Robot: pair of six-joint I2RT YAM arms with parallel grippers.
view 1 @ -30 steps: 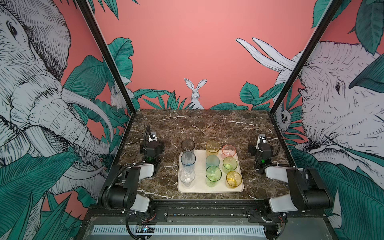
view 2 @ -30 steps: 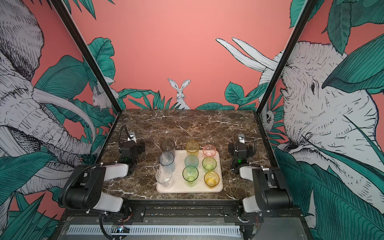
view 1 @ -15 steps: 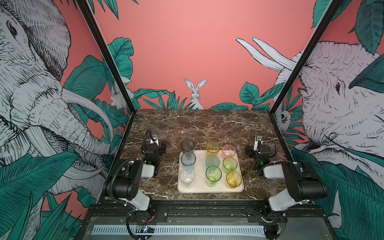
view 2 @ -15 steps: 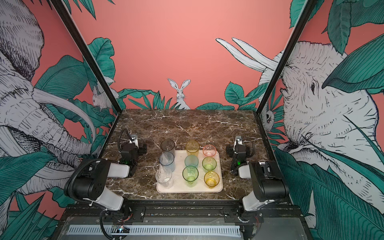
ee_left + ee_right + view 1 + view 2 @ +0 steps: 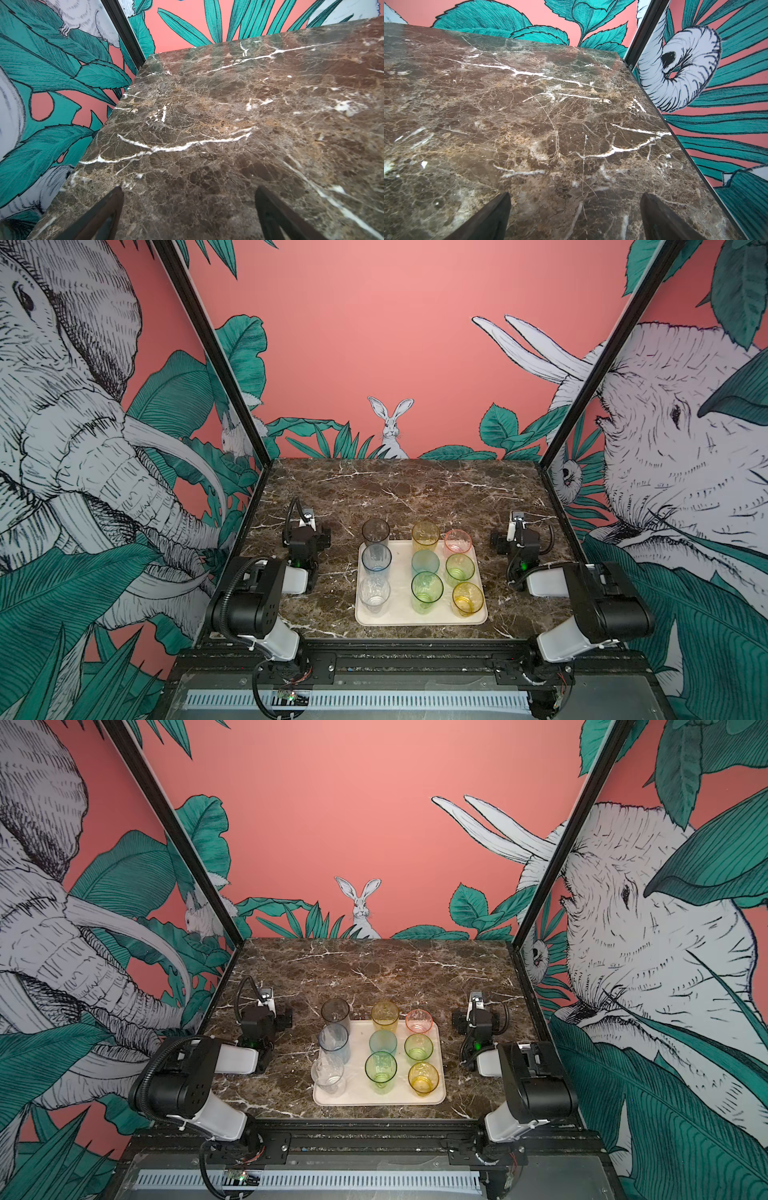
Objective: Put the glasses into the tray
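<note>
Got nine tinted see-through glasses upright on cream tray by bench front edge; left gripper, right gripper gaping, empty.

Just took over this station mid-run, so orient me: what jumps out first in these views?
Nine tinted glasses stand upright, three by three, on the cream tray at the front centre of the brown marble table. The left gripper and right gripper sit open and empty over bare marble on either side of it. All around, pink walls carry drawn elephants and a rabbit.
</note>
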